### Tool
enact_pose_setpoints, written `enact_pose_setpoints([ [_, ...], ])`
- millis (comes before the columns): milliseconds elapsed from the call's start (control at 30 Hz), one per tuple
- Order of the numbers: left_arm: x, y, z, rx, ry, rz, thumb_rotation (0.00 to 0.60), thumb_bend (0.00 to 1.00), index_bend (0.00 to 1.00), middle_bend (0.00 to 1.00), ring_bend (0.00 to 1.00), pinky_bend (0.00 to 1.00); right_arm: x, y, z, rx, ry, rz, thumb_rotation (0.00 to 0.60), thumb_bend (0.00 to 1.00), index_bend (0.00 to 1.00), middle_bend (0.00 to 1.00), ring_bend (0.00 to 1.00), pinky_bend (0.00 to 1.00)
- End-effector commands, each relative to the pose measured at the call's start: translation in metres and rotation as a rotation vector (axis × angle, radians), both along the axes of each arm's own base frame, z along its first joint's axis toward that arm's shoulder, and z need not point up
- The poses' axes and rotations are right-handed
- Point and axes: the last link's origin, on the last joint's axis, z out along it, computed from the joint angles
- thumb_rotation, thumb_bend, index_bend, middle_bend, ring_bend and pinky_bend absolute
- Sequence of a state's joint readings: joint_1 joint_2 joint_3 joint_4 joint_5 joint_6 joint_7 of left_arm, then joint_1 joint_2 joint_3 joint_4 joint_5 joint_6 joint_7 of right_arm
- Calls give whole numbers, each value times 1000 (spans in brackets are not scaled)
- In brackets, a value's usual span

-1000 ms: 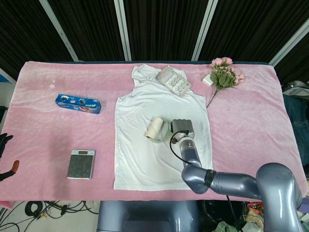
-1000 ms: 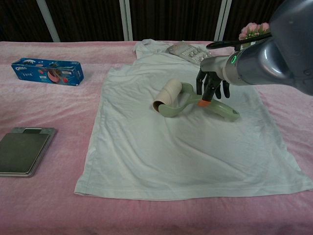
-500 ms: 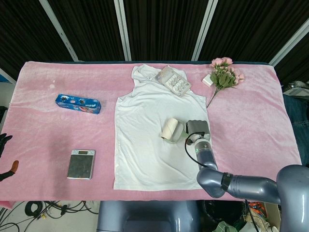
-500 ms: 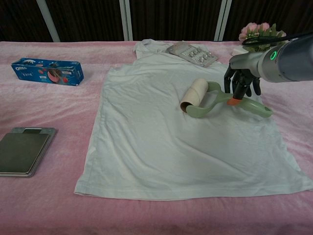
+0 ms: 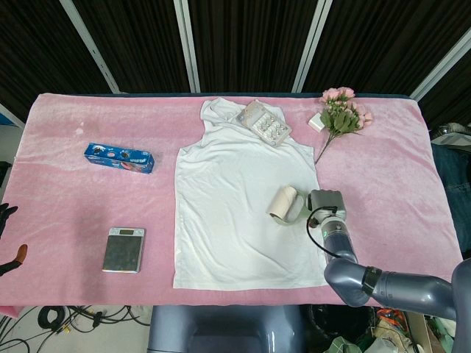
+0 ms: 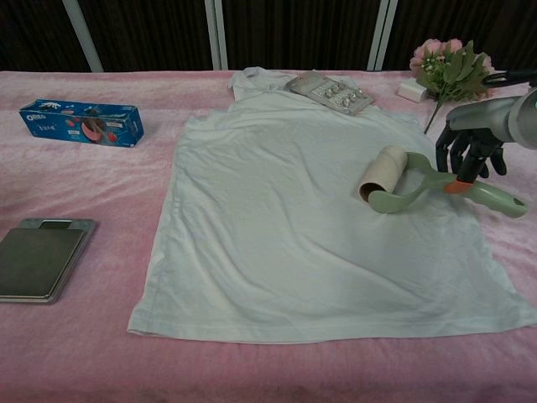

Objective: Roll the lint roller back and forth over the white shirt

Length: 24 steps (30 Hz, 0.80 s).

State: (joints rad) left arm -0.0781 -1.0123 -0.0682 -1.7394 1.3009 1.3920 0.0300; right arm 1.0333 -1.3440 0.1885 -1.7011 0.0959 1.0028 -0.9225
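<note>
The white shirt (image 5: 235, 206) (image 6: 294, 227) lies flat on the pink cloth. A lint roller (image 6: 419, 180) with a cream roll (image 5: 282, 202) and a green handle sits on the shirt's right part, near its edge. My right hand (image 6: 470, 151) grips the green handle with its orange-tipped thumb and fingers; in the head view the grey wrist (image 5: 327, 209) covers the hand. My left hand (image 5: 7, 235) shows only as dark fingertips at the far left edge, off the table, and I cannot tell how its fingers lie.
An Oreo box (image 5: 118, 157) (image 6: 80, 122) lies at the left, a kitchen scale (image 5: 123, 249) (image 6: 40, 259) nearer the front left. A blister pack (image 5: 263, 123) rests on the shirt's collar area. Pink flowers (image 5: 340, 112) and a small white block (image 5: 316, 123) lie at the back right.
My right hand has drawn the lint roller to the right across the shirt, from its middle to near its right edge.
</note>
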Motion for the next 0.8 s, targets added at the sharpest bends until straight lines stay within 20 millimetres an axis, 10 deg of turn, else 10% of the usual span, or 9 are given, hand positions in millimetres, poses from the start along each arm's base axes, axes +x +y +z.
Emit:
enact_pose_setpoints([
  [33,0,0,0,1,0,0,600,394,134,62,41,80,-12,3,8,21,9,-30,600,567,699,657,627,613],
  [800,0,0,1,6,0,2,600,394,134,62,41,84,-46,-1,72,-128,-114,-100,600,567,701,658,627,614],
])
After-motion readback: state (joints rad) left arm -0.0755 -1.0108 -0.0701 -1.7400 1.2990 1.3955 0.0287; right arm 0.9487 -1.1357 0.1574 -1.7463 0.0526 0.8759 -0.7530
